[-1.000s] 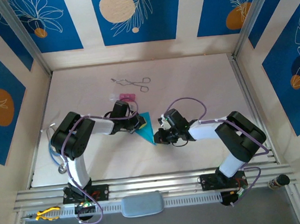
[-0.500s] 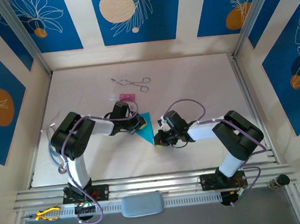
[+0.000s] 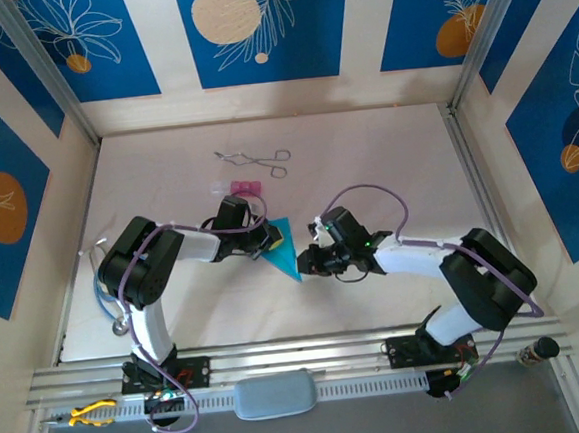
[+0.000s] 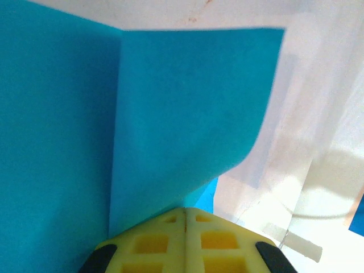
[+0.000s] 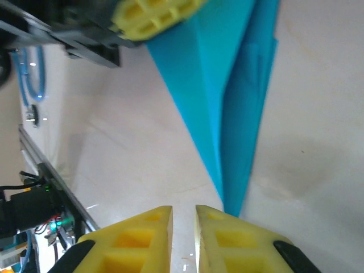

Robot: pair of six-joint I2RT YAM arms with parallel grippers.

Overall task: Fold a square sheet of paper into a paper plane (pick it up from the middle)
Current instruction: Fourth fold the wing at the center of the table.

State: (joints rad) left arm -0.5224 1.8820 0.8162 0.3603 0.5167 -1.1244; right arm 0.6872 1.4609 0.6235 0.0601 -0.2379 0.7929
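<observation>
While the left gripper [image 4: 185, 211] stays clamped on the paper plane [image 3: 284, 249] at centre frame, the right gripper [image 5: 183, 210] has parted slightly, empty, just off its tip; the pressing of that crease isn't done yet.

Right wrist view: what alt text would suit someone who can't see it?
A narrow cyan-blue folded paper plane stretches across a pale table, its point aimed at the right gripper, whose yellow fingertips stand slightly apart with nothing between them. At top left, the left gripper pinches the plane's wide end.
</observation>
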